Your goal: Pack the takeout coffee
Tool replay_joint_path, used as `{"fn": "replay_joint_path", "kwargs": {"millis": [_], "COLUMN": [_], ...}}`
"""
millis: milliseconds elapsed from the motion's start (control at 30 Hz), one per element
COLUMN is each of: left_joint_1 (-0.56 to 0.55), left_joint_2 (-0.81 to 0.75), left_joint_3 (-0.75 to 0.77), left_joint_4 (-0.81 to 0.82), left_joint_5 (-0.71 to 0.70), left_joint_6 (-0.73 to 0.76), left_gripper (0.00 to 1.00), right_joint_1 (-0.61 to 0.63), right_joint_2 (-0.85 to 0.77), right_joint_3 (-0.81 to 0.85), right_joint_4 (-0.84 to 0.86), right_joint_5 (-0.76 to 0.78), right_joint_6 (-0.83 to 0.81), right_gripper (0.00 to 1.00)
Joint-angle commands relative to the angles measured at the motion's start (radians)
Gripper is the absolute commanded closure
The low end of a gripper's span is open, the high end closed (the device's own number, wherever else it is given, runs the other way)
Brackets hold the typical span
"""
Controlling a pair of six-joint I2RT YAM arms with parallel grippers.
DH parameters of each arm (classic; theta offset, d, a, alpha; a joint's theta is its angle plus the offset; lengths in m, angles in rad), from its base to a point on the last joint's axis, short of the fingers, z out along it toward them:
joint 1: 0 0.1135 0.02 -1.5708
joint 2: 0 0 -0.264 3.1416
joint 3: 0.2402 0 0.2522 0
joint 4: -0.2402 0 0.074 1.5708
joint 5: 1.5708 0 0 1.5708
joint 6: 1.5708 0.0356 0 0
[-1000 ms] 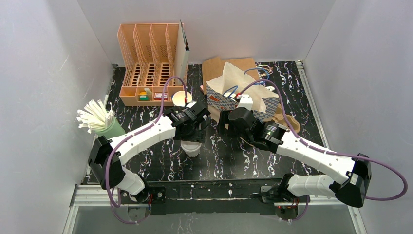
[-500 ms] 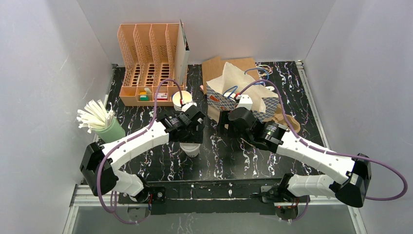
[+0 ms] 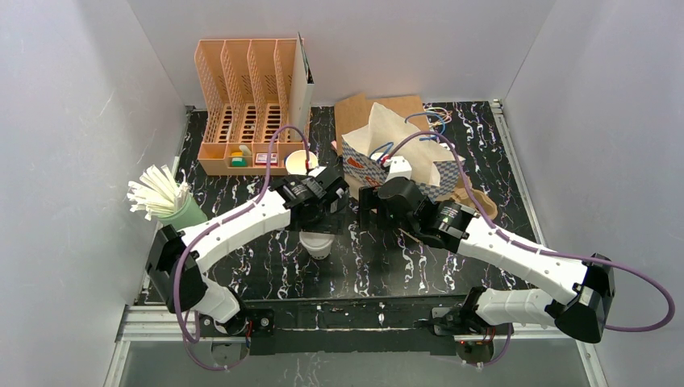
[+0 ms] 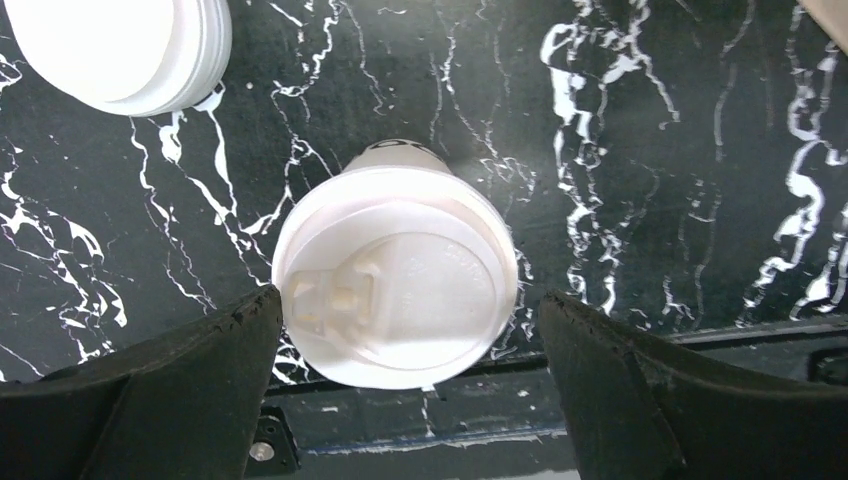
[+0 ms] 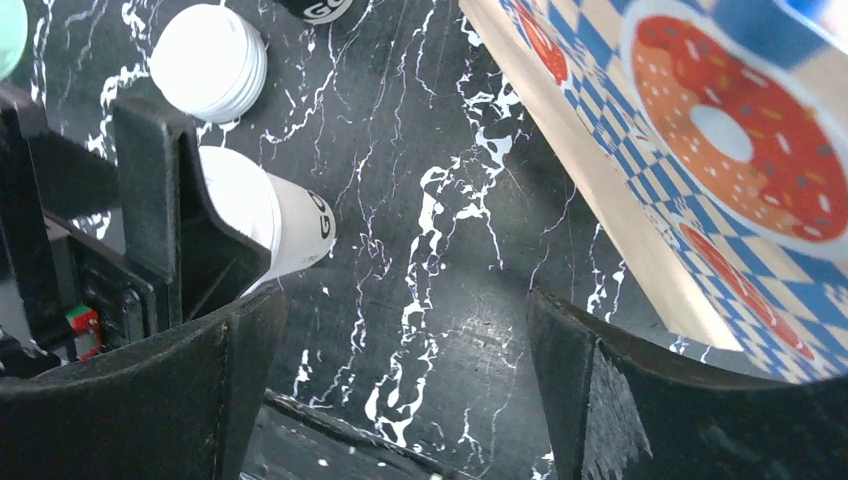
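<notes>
Two tools hang over the black marbled counter (image 3: 266, 266), and both stand wide with nothing gripped. At the far left a green cup (image 3: 184, 214) full of white straws stands near the counter's edge, and behind it, against the back wall, sits an orange desk organizer (image 3: 242, 105). Next comes the left tool (image 4: 407, 302), pointing straight down over a small white paper cup (image 4: 395, 290) that stands upright with its lid on. The cup sits between the two fingers (image 4: 180, 380): on the wrist view's left side the finger is just beside the lid's rim, while on the other side there is a clear gap, so the cup stands free on the counter. Up and to the left in that view lies another round white lid (image 4: 120, 50); whether it caps a cup or tops a stack I cannot tell. From above, an open-topped paper cup (image 3: 302, 161) shows just behind the left arm, in front of the organizer. The right tool (image 5: 400, 330) hangs over bare counter just right of the lidded cup, which lies to its left beside the left tool's finger. To its right stands the paper bag (image 5: 740, 150) printed with blue checks and donuts, and a brown pulp tray (image 3: 477, 198) peeks out beyond the right arm.
</notes>
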Motion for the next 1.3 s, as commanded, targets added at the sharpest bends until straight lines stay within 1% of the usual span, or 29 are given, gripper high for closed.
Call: {"fn": "replay_joint_path", "kwargs": {"millis": [0, 133, 267, 400, 500, 567, 700, 833, 967, 1167, 1267], "left_joint_1": [-0.005, 0.001, 0.049, 0.201, 0.281, 0.321, 0.437, 0.519, 0.552, 0.561, 0.563], "left_joint_2": [0.011, 0.005, -0.028, -0.118, -0.161, -0.175, -0.250, -0.297, -0.318, -0.340, -0.341], "left_joint_3": [0.139, 0.248, 0.296, 0.228, 0.172, 0.131, 0.021, -0.061, -0.129, -0.226, -0.254], "left_joint_4": [-0.102, -0.144, -0.213, -0.204, -0.210, -0.210, -0.136, -0.092, -0.064, -0.008, 0.024], "left_joint_5": [0.030, 0.049, 0.049, 0.126, 0.149, 0.176, 0.301, 0.405, 0.475, 0.545, 0.571], "left_joint_6": [-0.012, -0.027, -0.034, -0.007, 0.006, 0.005, -0.011, -0.014, -0.017, -0.053, -0.072], "left_gripper": [0.02, 0.02, 0.02, 0.03, 0.06, 0.08, 0.13, 0.15, 0.17, 0.31, 0.35], "right_joint_1": [-0.003, -0.003, -0.003, -0.003, -0.002, -0.003, -0.002, -0.003, -0.002, -0.001, 0.001], "right_joint_2": [-0.023, -0.036, -0.044, -0.031, 0.056, 0.125, 0.246, 0.374, 0.429, 0.478, 0.503], "right_joint_3": [0.039, 0.076, 0.101, 0.108, 0.156, 0.196, 0.243, 0.340, 0.363, 0.388, 0.411], "right_joint_4": [0.080, 0.114, 0.141, 0.166, 0.140, 0.121, 0.146, 0.084, 0.059, 0.052, 0.045], "right_joint_5": [-0.087, -0.192, -0.330, -0.546, -0.680, -0.736, -0.767, -0.771, -0.762, -0.765, -0.750], "right_joint_6": [-0.210, -0.483, -0.642, -0.722, -0.767, -0.794, -0.833, -0.881, -0.898, -0.886, -0.876], "right_gripper": [0.02, 0.02, 0.02, 0.02, 0.02, 0.02, 0.02, 0.02, 0.02, 0.02, 0.02]}}
